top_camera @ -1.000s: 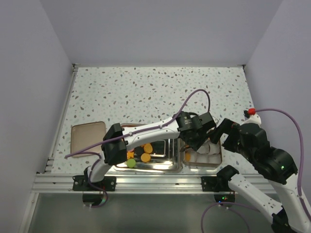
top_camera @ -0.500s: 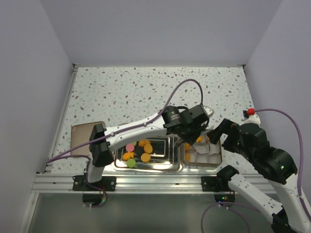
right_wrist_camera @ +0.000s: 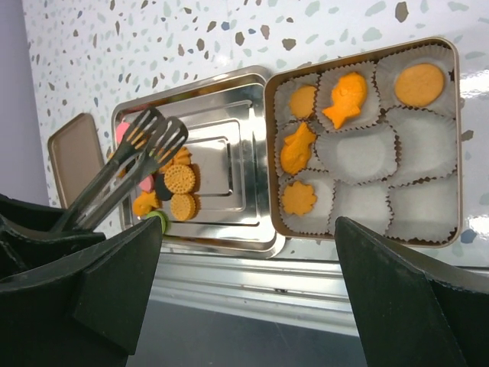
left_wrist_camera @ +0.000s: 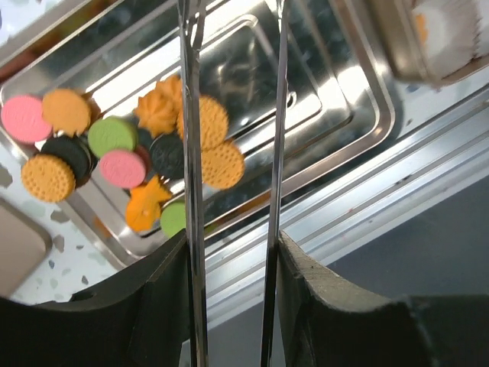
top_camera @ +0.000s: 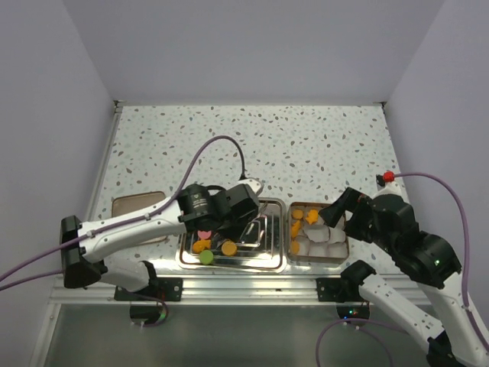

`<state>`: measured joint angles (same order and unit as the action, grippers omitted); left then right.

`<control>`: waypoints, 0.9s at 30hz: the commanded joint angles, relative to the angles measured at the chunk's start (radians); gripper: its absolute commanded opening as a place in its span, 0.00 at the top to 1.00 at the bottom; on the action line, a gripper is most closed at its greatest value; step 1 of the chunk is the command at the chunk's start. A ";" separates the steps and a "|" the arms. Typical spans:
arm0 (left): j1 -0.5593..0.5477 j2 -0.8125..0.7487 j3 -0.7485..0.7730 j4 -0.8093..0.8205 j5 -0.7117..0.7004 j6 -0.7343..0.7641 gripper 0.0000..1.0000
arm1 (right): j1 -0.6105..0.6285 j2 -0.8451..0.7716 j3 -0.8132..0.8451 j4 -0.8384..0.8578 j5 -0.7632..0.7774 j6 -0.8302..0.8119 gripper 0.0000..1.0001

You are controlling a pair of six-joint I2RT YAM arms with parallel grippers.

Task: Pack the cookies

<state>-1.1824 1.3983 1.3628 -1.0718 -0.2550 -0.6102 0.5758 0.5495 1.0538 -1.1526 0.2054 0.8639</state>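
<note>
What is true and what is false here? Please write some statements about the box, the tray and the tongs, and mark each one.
1. The box holds nine paper cups, and five of them hold a cookie. True.
2. The right gripper holds the tongs. False: the left gripper holds them; the right jaws stand open and empty.
3. Every cookie in the tray is orange. False: pink cookies and green cookies lie there too.
4. A brown lid lies on the table beside the tray. True.
</note>
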 commanded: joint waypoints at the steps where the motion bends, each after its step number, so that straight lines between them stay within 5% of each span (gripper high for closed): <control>1: 0.006 -0.125 -0.115 -0.054 -0.038 -0.083 0.50 | -0.001 0.017 -0.017 0.085 -0.044 0.033 0.01; 27: 0.004 -0.320 -0.300 -0.179 0.111 -0.145 0.53 | -0.001 0.010 -0.104 0.160 -0.138 0.089 0.01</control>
<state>-1.1793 1.0927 1.0828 -1.2522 -0.1879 -0.7418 0.5758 0.5625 0.9558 -1.0275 0.0822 0.9356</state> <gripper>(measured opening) 0.478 0.986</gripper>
